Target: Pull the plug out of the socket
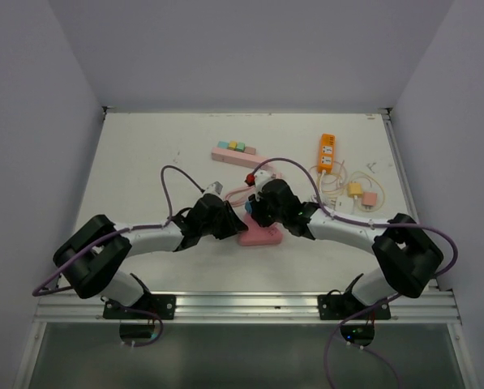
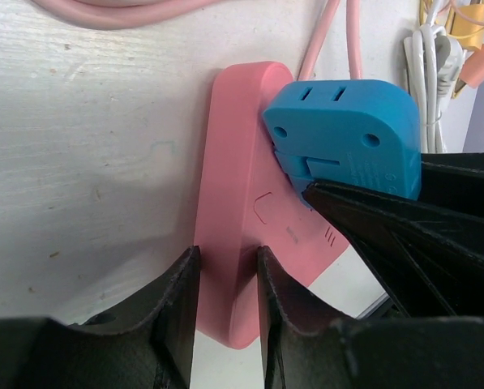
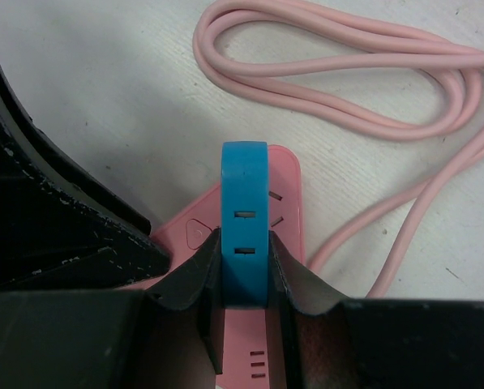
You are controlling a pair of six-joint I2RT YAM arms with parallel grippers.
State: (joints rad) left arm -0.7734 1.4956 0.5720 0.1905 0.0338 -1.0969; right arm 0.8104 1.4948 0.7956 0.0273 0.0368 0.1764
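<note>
In the middle of the overhead view, both arms meet over the pink socket strip [image 2: 233,162], which lies flat on the worktop [image 1: 160,154]. The left tool [image 2: 227,259], at the bottom of its wrist view, is closed across the strip's narrow body, apparently to pin it down so it cannot lift with the plug. The right tool [image 3: 243,243] is clamped on the flat sides of the blue plug [image 3: 243,174], which stands upright and seated in the strip, a hold suited to a straight pull away. The pink cable [image 3: 347,49] loops loosely just behind the strip.
</note>
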